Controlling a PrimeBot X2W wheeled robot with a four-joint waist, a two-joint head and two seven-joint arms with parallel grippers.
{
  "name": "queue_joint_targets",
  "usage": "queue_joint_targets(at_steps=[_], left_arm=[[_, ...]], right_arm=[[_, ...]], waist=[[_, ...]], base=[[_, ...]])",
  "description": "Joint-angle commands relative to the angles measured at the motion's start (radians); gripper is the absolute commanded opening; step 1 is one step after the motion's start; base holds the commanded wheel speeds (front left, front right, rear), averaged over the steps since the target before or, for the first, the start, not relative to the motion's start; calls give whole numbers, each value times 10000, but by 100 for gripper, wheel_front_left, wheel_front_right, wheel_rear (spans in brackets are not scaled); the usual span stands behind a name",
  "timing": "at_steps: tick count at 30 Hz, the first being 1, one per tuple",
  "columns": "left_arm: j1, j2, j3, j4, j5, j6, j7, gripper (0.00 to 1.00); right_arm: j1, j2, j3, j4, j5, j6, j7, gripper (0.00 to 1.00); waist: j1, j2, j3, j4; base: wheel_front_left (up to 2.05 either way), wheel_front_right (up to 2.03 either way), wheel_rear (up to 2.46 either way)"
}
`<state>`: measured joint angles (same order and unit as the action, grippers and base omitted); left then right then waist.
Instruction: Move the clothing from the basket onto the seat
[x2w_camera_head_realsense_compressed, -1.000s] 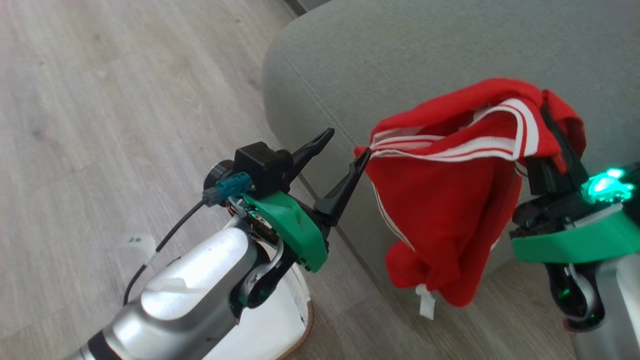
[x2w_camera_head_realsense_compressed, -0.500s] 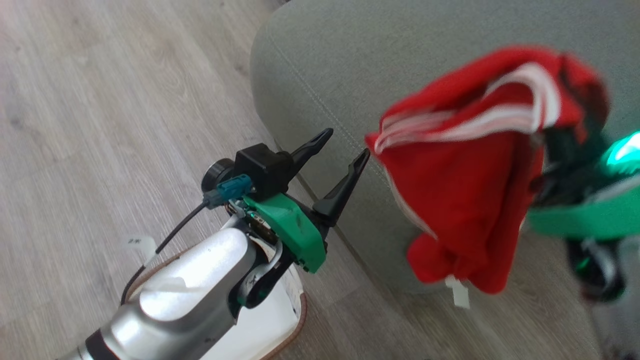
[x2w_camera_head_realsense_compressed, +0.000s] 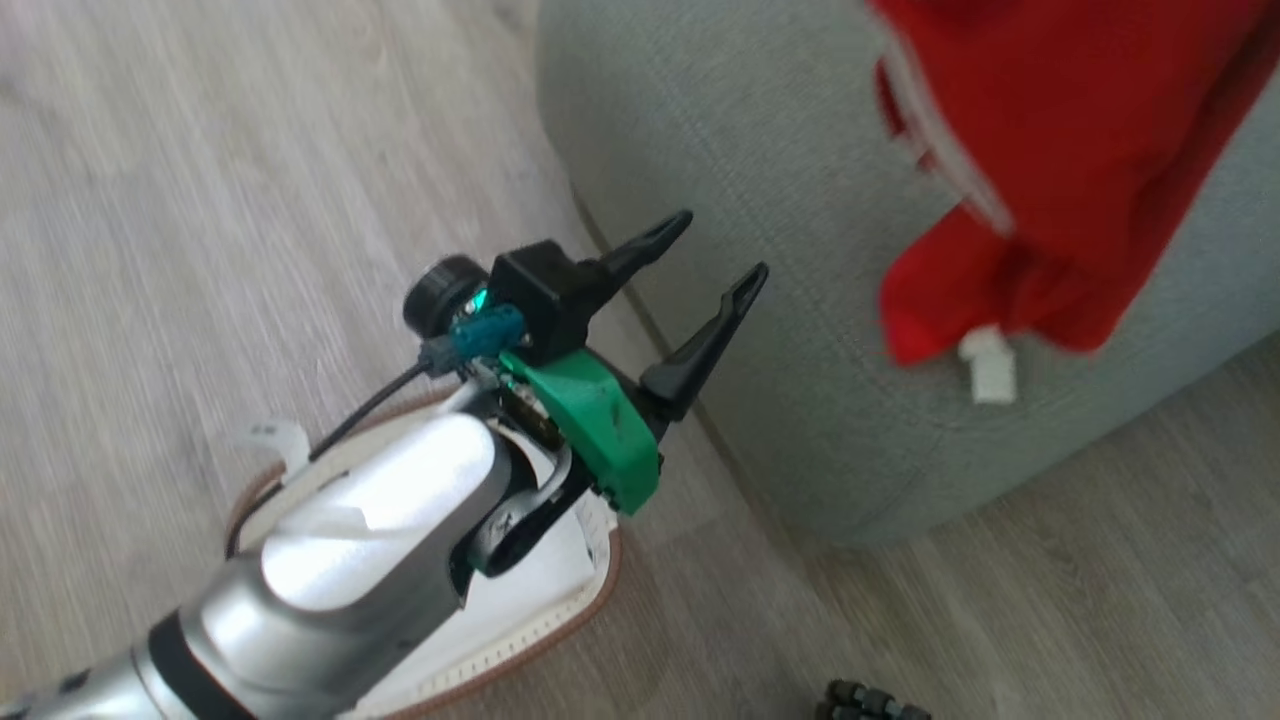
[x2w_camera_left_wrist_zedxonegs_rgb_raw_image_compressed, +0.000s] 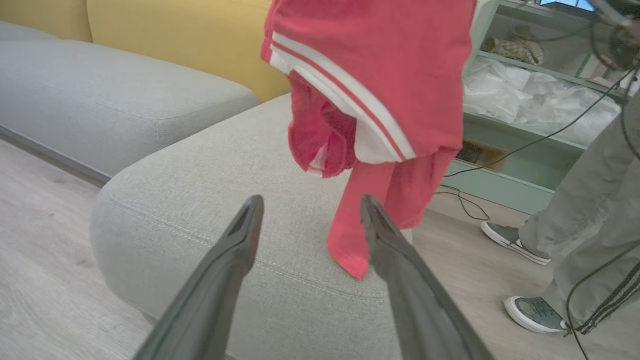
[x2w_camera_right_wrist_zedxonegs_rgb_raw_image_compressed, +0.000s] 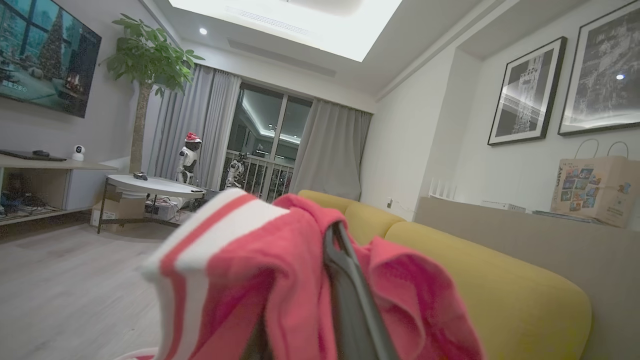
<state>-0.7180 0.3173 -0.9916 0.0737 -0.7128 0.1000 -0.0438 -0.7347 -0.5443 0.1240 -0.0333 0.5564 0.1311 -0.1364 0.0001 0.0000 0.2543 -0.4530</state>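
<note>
Soft red cloth clothing (x2w_camera_head_realsense_compressed: 1085, 130), matt woven seat (x2w_camera_head_realsense_compressed: 760, 150)

Silver forearm (x2w_camera_head_realsense_compressed: 370, 520), green wrist bracket (x2w_camera_head_realsense_compressed: 595, 425), black cable (x2w_camera_head_realsense_compressed: 370, 410), two dark tapered fingers (x2w_camera_head_realsense_compressed: 705, 335).

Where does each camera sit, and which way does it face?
Head view: on the head, looking down at the seat and the basket; the left forearm and open left end effector show.
Left wrist view: on the left wrist, facing the seat, the hanging clothing and a person's legs; its two fingers show.
Right wrist view: on the right wrist, facing across the room toward curtains; the right end effector shows, wrapped in the clothing.
Shared: the clothing in all three; the seat in head and left wrist views.
</note>
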Motion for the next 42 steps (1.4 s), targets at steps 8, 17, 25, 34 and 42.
queue_joint_targets(at_steps=[8, 17, 25, 34, 42], left_arm=[[-1428, 336, 250, -845, 480, -177, 389, 100], [-2039, 327, 116, -1086, 831, -355, 493, 100], [-2367, 184, 68, -988, 899, -445, 502, 100], [-2424, 162, 79, -780, 830, -480, 400, 100], [-2449, 159, 101, -711, 756, -462, 353, 100]], right_arm=[[-2405, -1880, 220, 2040, 569, -4, -584, 0], [-3314, -2652, 198, 4032, 765, -4, -1021, 0], [-3409, -2505, 1534, 5781, 933, -4, -803, 0], [-3384, -1951, 3380, 7558, 1381, -4, 493, 0], [-3231, -1752, 4437, 8384, 2196, -4, 2172, 0]], waist=[[-1, 0, 1835, 879], [-1, 0, 2913, 1335], [-1, 0, 3525, 1629], [-1, 0, 3612, 1847], [-1, 0, 3564, 2010]], base=[[0, 0, 0], [0, 0, 0], [0, 0, 0], [0, 0, 0], [0, 0, 0]])
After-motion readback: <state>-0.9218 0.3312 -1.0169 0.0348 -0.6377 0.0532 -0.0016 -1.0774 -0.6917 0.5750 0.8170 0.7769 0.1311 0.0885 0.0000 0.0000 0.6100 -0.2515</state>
